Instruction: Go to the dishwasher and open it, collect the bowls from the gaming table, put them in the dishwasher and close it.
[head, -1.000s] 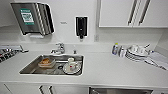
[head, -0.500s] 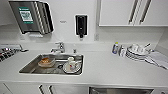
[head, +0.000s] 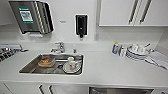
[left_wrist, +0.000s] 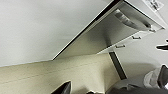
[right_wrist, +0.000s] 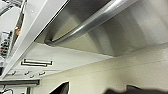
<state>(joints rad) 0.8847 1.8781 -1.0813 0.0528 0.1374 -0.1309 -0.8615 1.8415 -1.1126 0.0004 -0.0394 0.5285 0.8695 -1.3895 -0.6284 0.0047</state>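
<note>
White countertop (head: 105, 70) runs the width of the head view under a paper-towel dispenser (head: 30, 16), a black soap dispenser (head: 81, 24) and wall cabinets (head: 130, 12). Left of centre, a steel sink (head: 32, 65) holds dishes; stacked white plates (head: 136, 52) sit far right. Below the front edge, the dishwasher (head: 121, 90) shows its steel front; the right wrist view has its bar handle (right_wrist: 90, 23) close. Whether either claw is open, I cannot tell.

Dishwasher (right_wrist: 120, 37) front — bar handle (right_wrist: 92, 21) close.
</note>
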